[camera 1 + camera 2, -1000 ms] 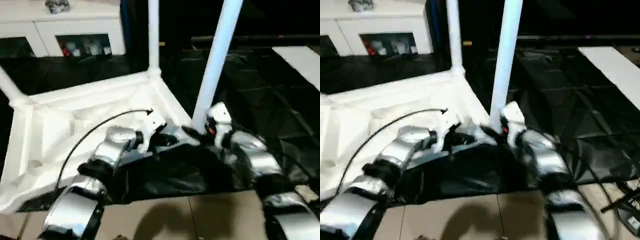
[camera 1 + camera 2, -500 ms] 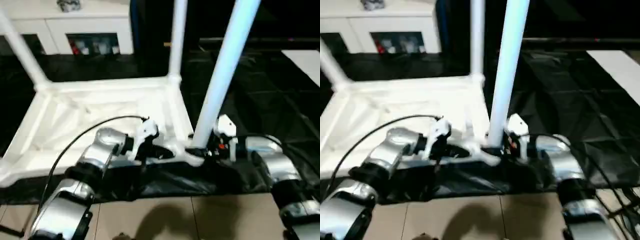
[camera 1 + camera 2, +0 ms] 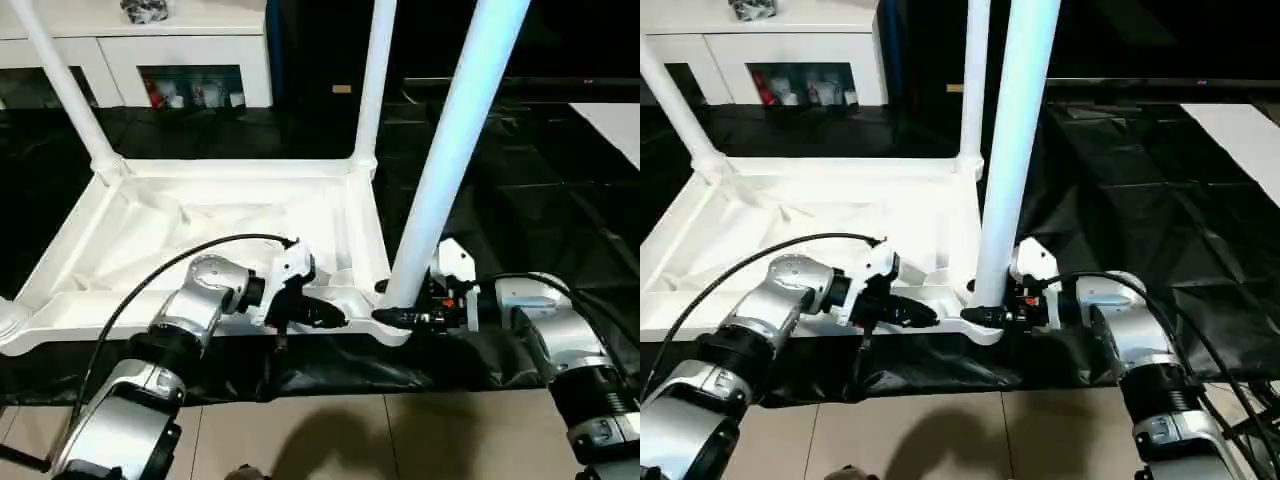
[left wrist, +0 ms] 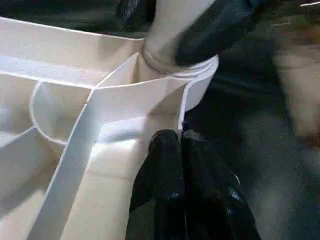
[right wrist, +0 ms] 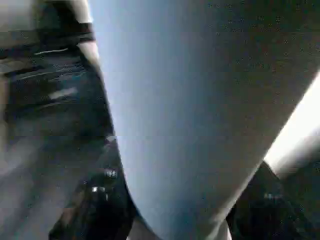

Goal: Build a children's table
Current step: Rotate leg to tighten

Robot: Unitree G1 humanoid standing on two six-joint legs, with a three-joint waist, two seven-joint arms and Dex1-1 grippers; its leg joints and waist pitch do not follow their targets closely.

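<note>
The children's table lies upside down: its white top (image 3: pixel 200 230) rests on a black sheet, ribbed underside facing up. Three white legs stand in its corner sockets: far left (image 3: pixel 65 90), far right (image 3: pixel 375 80) and near right (image 3: pixel 450 150). My right gripper (image 3: pixel 395 315) is shut on the near right leg's base, with one black finger on each side of the tube (image 5: pixel 165 125). My left gripper (image 3: pixel 330 316) lies along the near rim just left of that corner socket. Its fingertips (image 4: pixel 167 150) are shut on the rim's thin wall.
A white cabinet (image 3: pixel 200 40) with glass doors stands at the back. The black sheet (image 3: pixel 540 200) spreads to the right, with a white board (image 3: pixel 615 115) at its far edge. Tiled floor (image 3: pixel 350 440) lies in front. A black cable (image 3: pixel 180 255) arcs over my left forearm.
The camera has moved, so the table now sits squarer in view. My right gripper has closed in around the near right leg's base. The left gripper keeps its place on the rim.
</note>
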